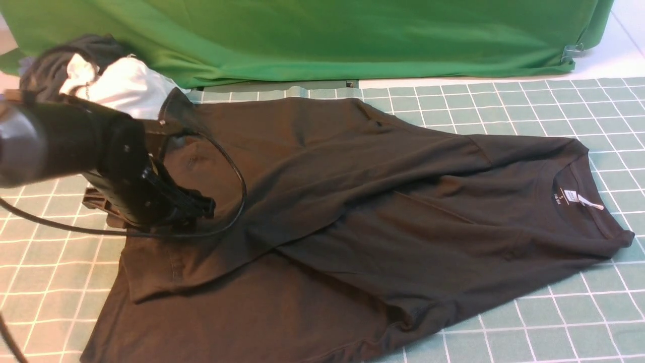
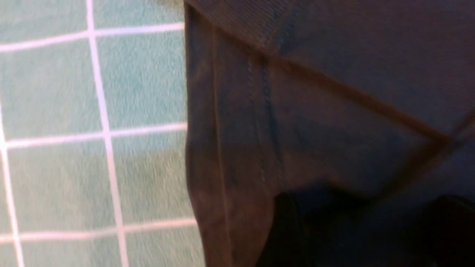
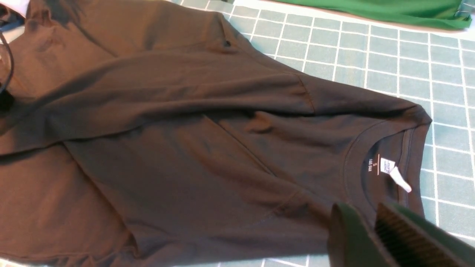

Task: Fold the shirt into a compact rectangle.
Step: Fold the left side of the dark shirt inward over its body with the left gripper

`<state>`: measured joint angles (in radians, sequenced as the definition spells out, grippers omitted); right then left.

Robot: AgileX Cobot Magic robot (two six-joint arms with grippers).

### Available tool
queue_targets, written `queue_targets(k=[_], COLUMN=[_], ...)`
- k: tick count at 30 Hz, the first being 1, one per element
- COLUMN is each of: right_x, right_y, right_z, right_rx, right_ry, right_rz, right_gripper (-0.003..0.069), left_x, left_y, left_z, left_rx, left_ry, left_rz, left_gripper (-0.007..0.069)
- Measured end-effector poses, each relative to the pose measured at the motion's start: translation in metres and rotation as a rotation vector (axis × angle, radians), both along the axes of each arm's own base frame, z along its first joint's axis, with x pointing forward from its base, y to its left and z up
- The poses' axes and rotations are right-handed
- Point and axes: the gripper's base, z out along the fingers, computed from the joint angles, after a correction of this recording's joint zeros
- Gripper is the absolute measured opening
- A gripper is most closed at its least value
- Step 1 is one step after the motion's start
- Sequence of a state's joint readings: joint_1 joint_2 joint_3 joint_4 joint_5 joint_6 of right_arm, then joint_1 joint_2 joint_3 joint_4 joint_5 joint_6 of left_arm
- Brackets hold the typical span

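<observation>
The black shirt [image 1: 352,201] lies flat on the green grid mat [image 1: 554,111], collar and white neck label [image 1: 579,197] to the right, with a sleeve folded slantwise across the body. My left gripper [image 1: 204,206] hovers over the shirt's left part. In the left wrist view its two dark fingers [image 2: 285,230] stand wide apart over a stitched hem [image 2: 259,122], with nothing between them, so the left gripper [image 2: 365,200] is open. The right gripper [image 3: 362,209] shows only in its wrist view, above the collar area near the label [image 3: 393,172], its fingers a narrow gap apart and empty.
A heap of dark grey and white clothes [image 1: 116,80] lies at the back left, touching the shirt's corner. The green cloth backdrop [image 1: 327,40] hangs along the back, with a metal clip [image 1: 572,50] at its right. A black cable [image 1: 242,186] loops from the left arm over the shirt.
</observation>
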<state>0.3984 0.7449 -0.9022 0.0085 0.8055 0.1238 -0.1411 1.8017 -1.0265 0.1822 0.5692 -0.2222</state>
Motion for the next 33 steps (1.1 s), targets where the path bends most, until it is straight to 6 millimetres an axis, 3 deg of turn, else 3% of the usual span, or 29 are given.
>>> queue_targets(k=[4, 7, 10, 12, 20, 27, 33], right_x=[0.000, -0.001, -0.001, -0.001, -0.001, -0.001, -0.001], right_y=[0.000, 0.000, 0.000, 0.000, 0.000, 0.000, 0.000], right_z=[-0.001, -0.001, -0.001, -0.001, -0.001, -0.001, -0.001], right_rx=[-0.004, -0.005, -0.006, -0.006, -0.006, -0.005, -0.005], right_ry=[0.007, 0.010, 0.013, 0.013, 0.014, 0.014, 0.014], right_rz=[0.000, 0.000, -0.001, -0.001, -0.001, -0.001, -0.001], right_gripper=[0.0115, 0.0115, 0.0119, 0.0121, 0.0124, 0.0125, 0.0125], left_x=[0.001, 0.002, 0.000, -0.001, -0.011, -0.011, -0.014], left_y=[0.000, 0.001, 0.001, 0.002, 0.004, 0.004, 0.007], left_z=[-0.007, -0.006, -0.005, 0.000, 0.036, 0.040, 0.042], left_rx=[0.013, 0.018, 0.025, 0.029, 0.025, 0.025, 0.063], left_ry=[0.015, 0.020, 0.035, 0.032, -0.038, -0.064, -0.044], left_rz=[-0.009, -0.011, -0.009, -0.010, -0.002, -0.007, -0.020], left_gripper=[0.0452, 0.0314, 0.0104, 0.0046, 0.0032, 0.0039, 0.0174])
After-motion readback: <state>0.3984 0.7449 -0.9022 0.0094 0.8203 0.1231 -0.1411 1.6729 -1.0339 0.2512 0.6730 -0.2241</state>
